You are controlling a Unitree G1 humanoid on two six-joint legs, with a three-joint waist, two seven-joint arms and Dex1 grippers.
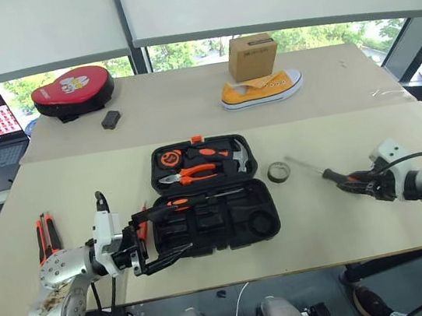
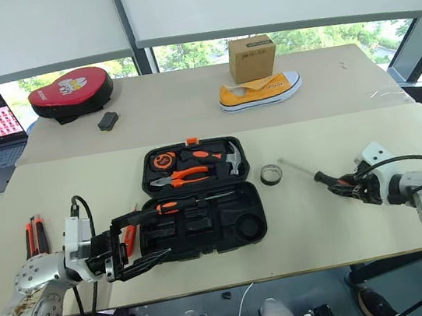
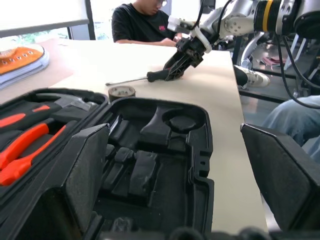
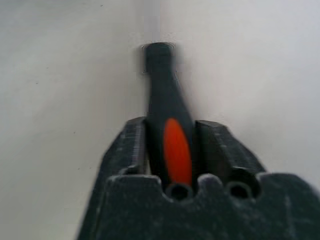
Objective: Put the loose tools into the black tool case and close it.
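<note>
A: Right gripper (image 1: 358,181) is down on the table (image 1: 347,233), its fingers pinching the handle of a black-and-orange screwdriver (image 1: 330,176). The wrist view shows both black fingers (image 4: 131,145) tight against the handle, orange stripe between them.

B: And the shaft lies flat on the table, pointing toward the small tape roll (image 1: 278,171), which sits just beside the right edge of the tool case (image 1: 270,216).

A: The case lies open in the middle of the table. Pliers (image 1: 190,175), hammer (image 1: 239,156) and tape measure (image 1: 169,158) are in the far half. Another screwdriver (image 1: 189,201) lies along the top of the near half.

B: Left gripper (image 1: 175,229)?

A: Spread wide, holding nothing, hovering at the case's near left corner and pointing across it.

B: A utility knife (image 1: 47,236) rests close beside the case's left edge.
</note>
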